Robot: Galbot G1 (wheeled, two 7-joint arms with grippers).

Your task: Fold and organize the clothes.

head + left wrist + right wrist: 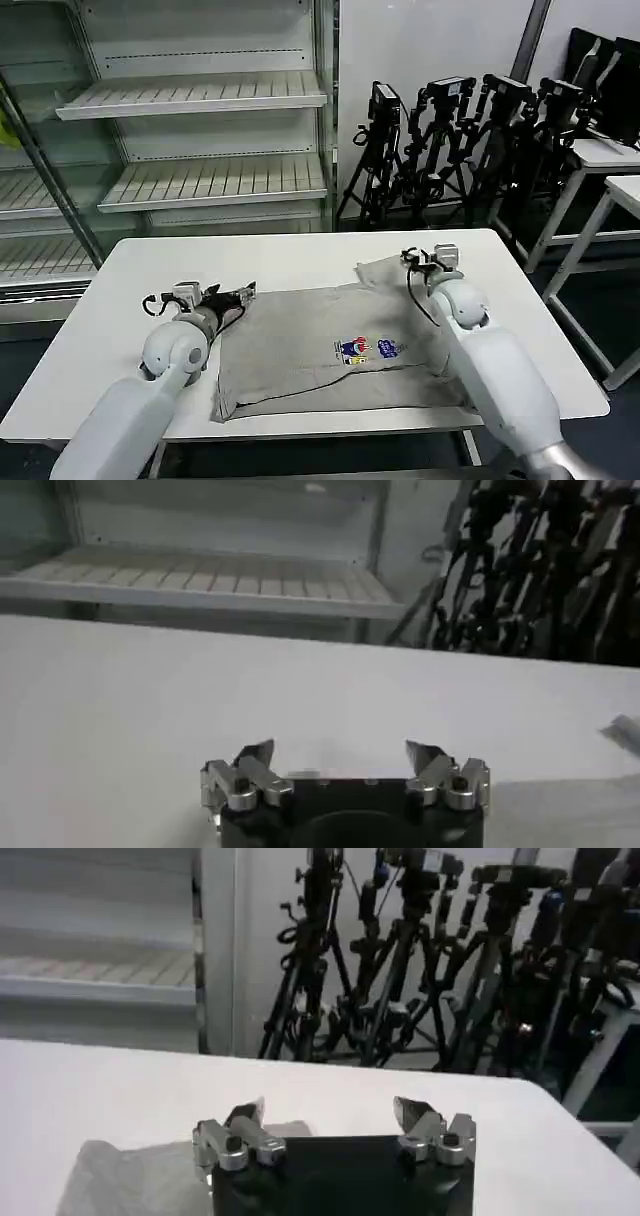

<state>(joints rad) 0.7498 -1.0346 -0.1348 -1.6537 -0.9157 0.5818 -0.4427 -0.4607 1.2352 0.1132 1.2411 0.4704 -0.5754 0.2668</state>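
Left gripper [243, 293], right gripper [412, 258] spread; one T-shirt [330, 355] flat.

A white rectangular desk [300, 262] with a smooth top stands in the foreground. Behind it on the left rises a white metal shelving unit [195, 95] with slatted shelves behind a glass door. To the right of that, a cluster of black camera tripods [470, 140] leans against the pale wall, and the corner of another white table [610, 160] stands beside them.
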